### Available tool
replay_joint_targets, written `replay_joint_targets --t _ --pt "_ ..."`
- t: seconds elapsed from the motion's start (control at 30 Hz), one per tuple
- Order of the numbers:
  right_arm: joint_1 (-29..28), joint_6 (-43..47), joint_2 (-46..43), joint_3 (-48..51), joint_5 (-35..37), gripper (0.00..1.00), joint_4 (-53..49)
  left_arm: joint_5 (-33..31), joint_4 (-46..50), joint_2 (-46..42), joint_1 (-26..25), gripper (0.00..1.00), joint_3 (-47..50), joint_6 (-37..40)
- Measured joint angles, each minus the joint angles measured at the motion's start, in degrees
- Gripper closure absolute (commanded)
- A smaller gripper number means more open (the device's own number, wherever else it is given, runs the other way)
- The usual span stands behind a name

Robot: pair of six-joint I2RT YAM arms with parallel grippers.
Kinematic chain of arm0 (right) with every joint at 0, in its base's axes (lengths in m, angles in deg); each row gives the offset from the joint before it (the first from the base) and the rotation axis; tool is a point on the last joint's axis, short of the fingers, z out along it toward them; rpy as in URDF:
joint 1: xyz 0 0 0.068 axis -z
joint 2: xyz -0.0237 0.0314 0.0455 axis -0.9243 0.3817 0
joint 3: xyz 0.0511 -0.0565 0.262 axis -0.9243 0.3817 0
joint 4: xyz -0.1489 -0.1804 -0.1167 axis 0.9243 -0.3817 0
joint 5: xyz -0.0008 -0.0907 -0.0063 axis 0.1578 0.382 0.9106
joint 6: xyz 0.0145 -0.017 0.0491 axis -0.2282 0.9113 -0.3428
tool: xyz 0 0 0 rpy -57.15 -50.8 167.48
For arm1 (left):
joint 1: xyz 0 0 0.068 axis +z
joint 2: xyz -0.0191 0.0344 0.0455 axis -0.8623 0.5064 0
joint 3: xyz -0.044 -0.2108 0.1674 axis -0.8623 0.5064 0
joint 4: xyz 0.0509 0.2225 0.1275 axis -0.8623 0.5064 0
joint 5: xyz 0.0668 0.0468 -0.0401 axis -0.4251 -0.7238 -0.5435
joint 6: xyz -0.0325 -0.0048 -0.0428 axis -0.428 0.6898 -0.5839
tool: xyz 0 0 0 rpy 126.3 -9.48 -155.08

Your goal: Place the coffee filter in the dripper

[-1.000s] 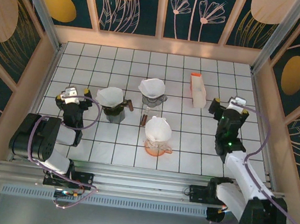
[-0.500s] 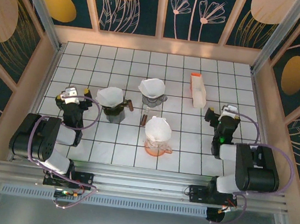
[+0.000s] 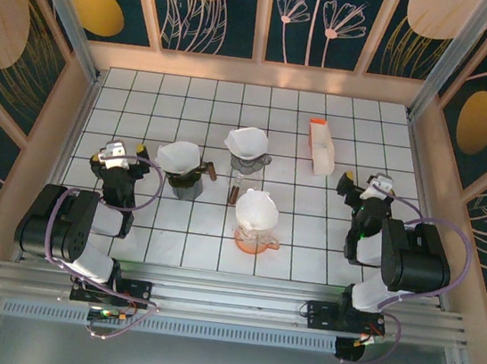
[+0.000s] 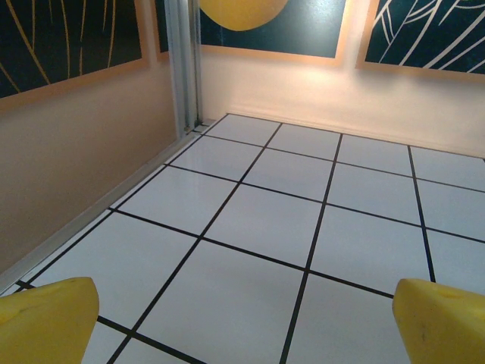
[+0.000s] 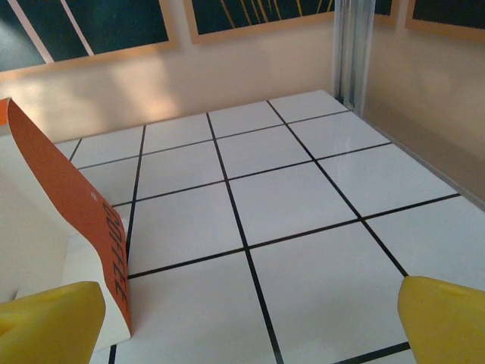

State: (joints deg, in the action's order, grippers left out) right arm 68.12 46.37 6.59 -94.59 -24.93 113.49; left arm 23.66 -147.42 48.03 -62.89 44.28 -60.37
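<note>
White tiled tabletop, ruled with black grid lines, enclosed on three sides by wall panels printed with pale leaves and gold discs on dark teal, framed in light wood. Aluminium posts stand at the far corners; a metal rail runs along the near edge. Warm light pools low on the walls.

You've got three drippers upright mid-desk, each with a filter seated mouth-up. The near white paper cone filter sits in the orange translucent plastic dripper. The left white paper filter is in the dark smoked dripper. The far white paper filter is in the clear grey dripper.
</note>
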Motion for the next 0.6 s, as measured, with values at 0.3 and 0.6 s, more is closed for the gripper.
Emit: replay_joint_targets --t 0.3,0.6 --pt "0.0 0.0 0.0 0.1 0.1 0.01 0.8 0.0 0.0 0.0 0.0 0.01 0.0 0.0" --pt "0.0 0.0 0.0 0.1 0.1 0.01 1.3 0.0 0.0 0.0 0.0 0.01 0.0 0.0"
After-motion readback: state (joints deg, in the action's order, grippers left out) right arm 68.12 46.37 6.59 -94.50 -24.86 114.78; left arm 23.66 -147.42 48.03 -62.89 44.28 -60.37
